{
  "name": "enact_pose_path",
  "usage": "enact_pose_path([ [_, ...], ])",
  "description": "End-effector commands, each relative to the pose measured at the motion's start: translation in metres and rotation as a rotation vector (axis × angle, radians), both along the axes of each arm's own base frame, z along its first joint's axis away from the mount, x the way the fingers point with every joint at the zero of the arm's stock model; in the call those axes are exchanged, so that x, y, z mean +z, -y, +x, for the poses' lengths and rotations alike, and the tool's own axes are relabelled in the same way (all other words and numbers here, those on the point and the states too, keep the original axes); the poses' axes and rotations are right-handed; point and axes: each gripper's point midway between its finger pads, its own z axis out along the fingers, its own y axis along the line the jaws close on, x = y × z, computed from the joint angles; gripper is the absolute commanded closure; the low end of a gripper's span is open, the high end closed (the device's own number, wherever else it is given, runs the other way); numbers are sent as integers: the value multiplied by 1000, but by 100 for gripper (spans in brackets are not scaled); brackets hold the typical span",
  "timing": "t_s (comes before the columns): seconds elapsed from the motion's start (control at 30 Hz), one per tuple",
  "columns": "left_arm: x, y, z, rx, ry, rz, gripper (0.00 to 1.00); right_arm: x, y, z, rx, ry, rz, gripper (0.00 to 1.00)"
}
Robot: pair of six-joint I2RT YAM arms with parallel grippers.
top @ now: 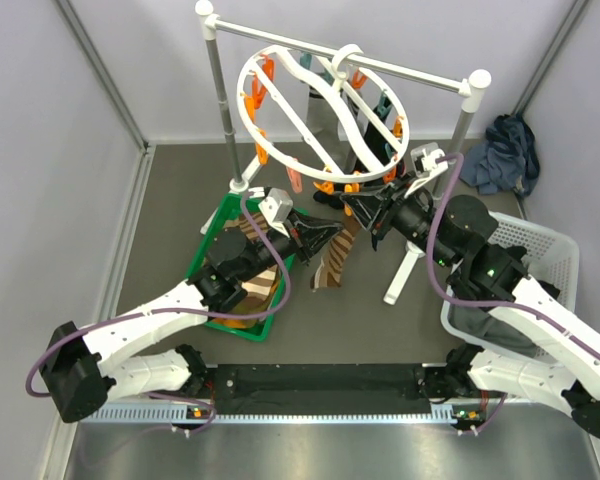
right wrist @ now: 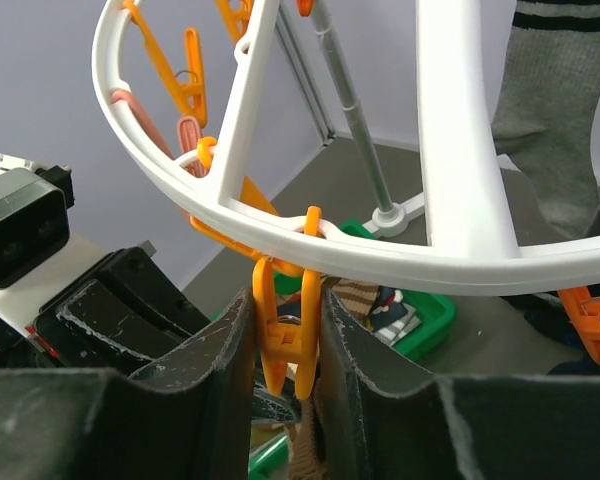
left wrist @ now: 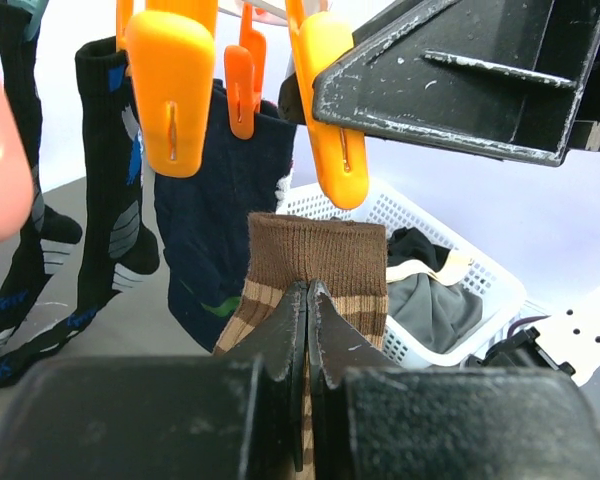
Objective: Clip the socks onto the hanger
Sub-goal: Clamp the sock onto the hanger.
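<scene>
Two arms reach out from their near bases, both stretched forward and meeting low under the hanger (right wrist: pixel 480 262). One green tray (top: pixel 270 325) lies beneath the left forearm with a few loose socks (top: pixel 250 292) heaped in it. One brown sock (left wrist: pixel 320 250) with tan stripes is pinched at its ribbed cuff by the left gripper (left wrist: pixel 308 290), whose jaws press flat together on the fabric while the rest hangs toward the table. Just beyond, the right gripper (right wrist: pixel 288 305) comes in from the right, jaws drawn close and squeezing one orange clip (right wrist: pixel 280 355) that dangles from the ring's near rim. Farther back, three dark socks (left wrist: pixel 220 220) and one grey sock (right wrist: pixel 555 100) hang clipped. One rail stand (top: pixel 380 62) carries the hanger; one white basket (top: pixel 540 235) sits at right, with one cloth bundle (top: pixel 505 150) in the far right corner.
</scene>
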Motion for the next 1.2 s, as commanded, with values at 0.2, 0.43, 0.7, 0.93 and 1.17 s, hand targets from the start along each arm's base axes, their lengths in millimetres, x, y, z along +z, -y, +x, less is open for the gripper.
enact_pose_path([
  [0.2, 50, -8, -8, 1, 117, -107, 100, -21, -11, -5, 44, -52, -52, 100],
  [0.43, 57, -11, -7, 18, 131, -126, 100, -24, -13, -6, 55, -52, -51, 100],
  [0.7, 62, -11, -6, 25, 143, -139, 100, -29, -15, -5, 55, -65, -49, 100],
  [0.93, 70, -13, -5, 34, 152, -160, 100, -28, -20, -6, 78, -75, -28, 100],
  [1.17, 72, -11, -2, 41, 152, -168, 100, -27, -27, -12, 126, -80, -4, 100],
])
